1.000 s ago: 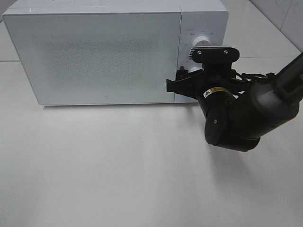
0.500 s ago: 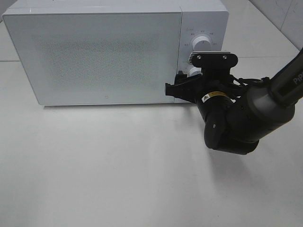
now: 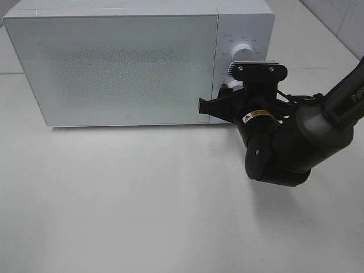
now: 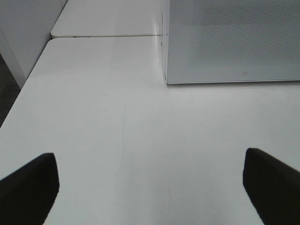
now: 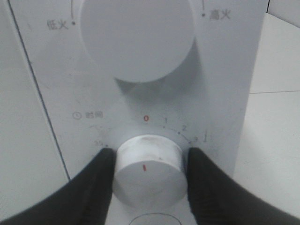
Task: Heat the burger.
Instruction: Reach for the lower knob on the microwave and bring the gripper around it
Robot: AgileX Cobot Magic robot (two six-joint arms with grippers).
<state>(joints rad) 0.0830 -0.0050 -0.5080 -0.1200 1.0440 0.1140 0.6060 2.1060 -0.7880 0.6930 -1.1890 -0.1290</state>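
Burger first: none of the three views shows it, so I cannot tell where the burger is. The microwave (image 3: 114,68) has its door (image 3: 119,65) closed, and the speckled grey panel hides the inside.

The counter (image 3: 142,199) is plain white and smooth, with faint scratches showing in the left wrist view. The microwave stands toward its back edge. A seam runs across the surface beside the microwave's left end, with another white slab beyond it. Pale tiles (image 3: 341,23) fill the upper right corner of the high view, and the left wrist view catches a white panel (image 4: 28,28) at the counter's edge.

The right end effector (image 5: 149,153) is up against the microwave's control strip, to the right of the door. Its two black fingers (image 5: 101,180) are pressed against opposite sides of the lower knob (image 5: 149,173), pinching it. That knob is white and round with a short red line on its face. Around it sit a red 0, then 1, 2 and 3, and a 35 on the other side. A bigger white knob (image 5: 138,37) sits above, untouched.

The left end effector (image 4: 150,187) hangs over bare counter, well apart from the microwave's front left corner. Its fingers are spread wide, with nothing between them.
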